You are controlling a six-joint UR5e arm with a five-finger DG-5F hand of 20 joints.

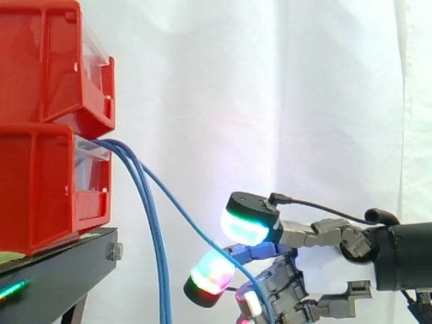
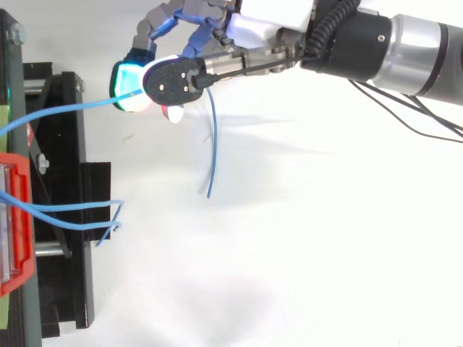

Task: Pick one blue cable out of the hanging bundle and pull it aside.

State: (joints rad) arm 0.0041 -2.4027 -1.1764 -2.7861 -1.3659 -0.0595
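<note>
One blue cable [image 1: 182, 214] is being pinched between the fingers of the hand [image 1: 324, 266]. The other cables [image 1: 156, 236] are hanging out of the lower red bin [image 1: 40, 189].

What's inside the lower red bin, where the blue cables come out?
The blue cables leave over the lower red bin's clear front panel. Its red walls hide the inside, so their ends cannot be seen. One blue cable runs to the hand.

Cable [image 2: 54, 110]: thin, blue, running nearly straight at a downward slant from the bins [image 1: 40, 189] to the hand [image 1: 317, 266]. It is pinched between the hand's pads, and its free end dangles beyond. Bundle [image 1: 158, 243]: two more blue strands, slack, hanging steeply from the same spot, apart from the first lower down.
</note>
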